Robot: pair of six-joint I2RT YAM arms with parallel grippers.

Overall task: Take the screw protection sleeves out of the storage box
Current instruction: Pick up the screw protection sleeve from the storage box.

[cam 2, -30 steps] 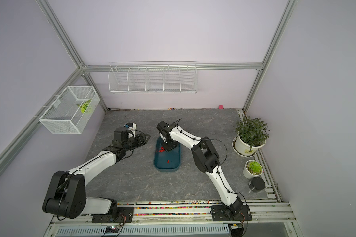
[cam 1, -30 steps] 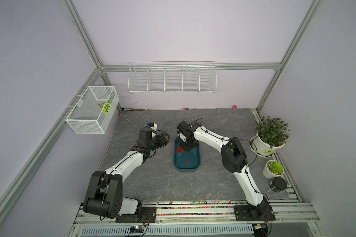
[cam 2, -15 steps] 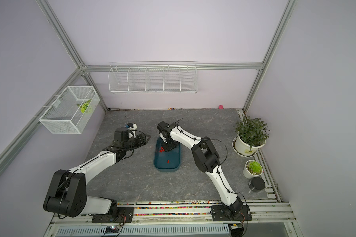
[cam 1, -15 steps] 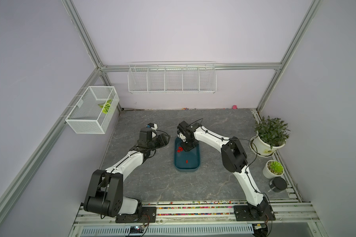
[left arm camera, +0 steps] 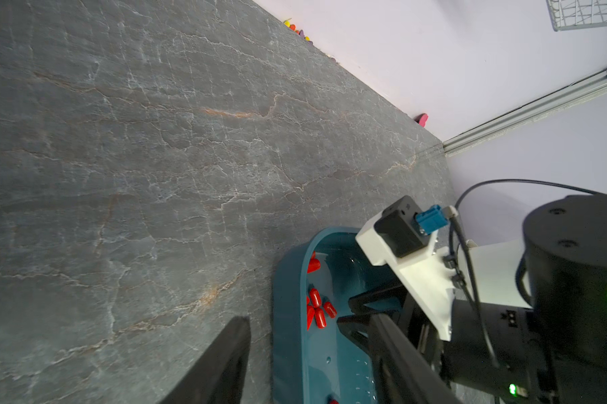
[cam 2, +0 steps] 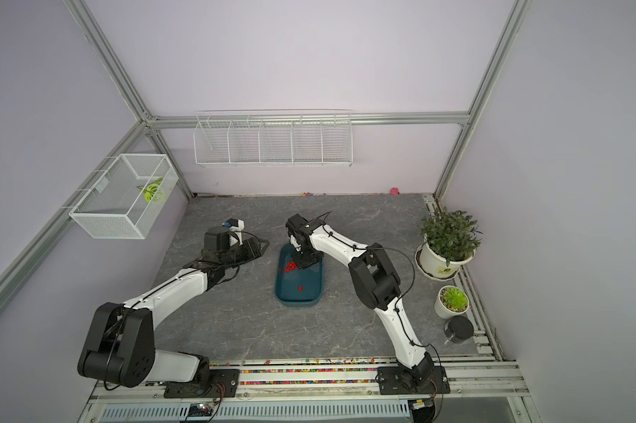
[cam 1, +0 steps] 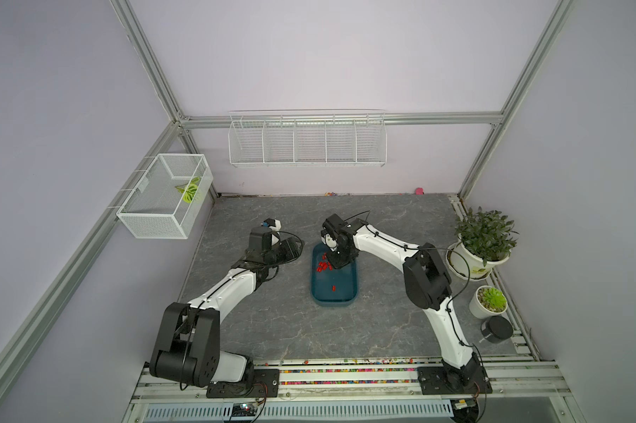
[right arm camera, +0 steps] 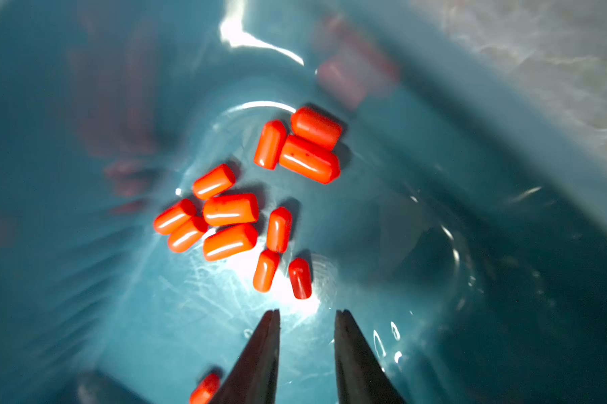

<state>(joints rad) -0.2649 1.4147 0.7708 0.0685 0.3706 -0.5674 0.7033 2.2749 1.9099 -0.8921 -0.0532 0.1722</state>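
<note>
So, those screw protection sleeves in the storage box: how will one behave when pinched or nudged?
The screw protection sleeves are rounded cylinders lying on their sides, so a nudged one will probably roll. Their glossy skin and the storage box's shiny floor suggest it may slip from the right gripper's narrow tips. Being tiny, each is likely light.

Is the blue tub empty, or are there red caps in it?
Not empty. A cluster of red caps lies on the floor of the tub, and one more lies apart.
</note>
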